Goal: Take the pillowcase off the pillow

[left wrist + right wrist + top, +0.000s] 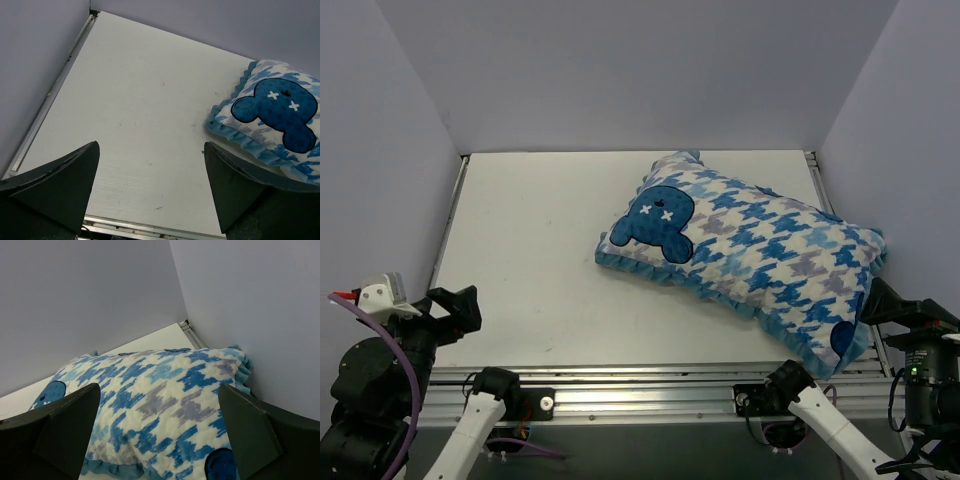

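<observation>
The pillowcase [750, 250], blue-and-white houndstooth with a dark blue bear face and teal ruffled trim, lies plump on the right half of the table, running from centre back to the front right corner. The white pillow is hidden inside it. My left gripper [455, 310] is open and empty at the front left, far from the pillowcase; the bear face end shows at the right of the left wrist view [277, 117]. My right gripper [890, 305] is open and empty just off the pillowcase's front right corner; the houndstooth fabric [160, 405] fills its view between the fingers.
The white table [530, 260] has raised rails along its left side [448, 230] and front edge [640, 375]. Grey walls close in the left, back and right [880, 110]. The pillowcase's right end lies close to the right wall.
</observation>
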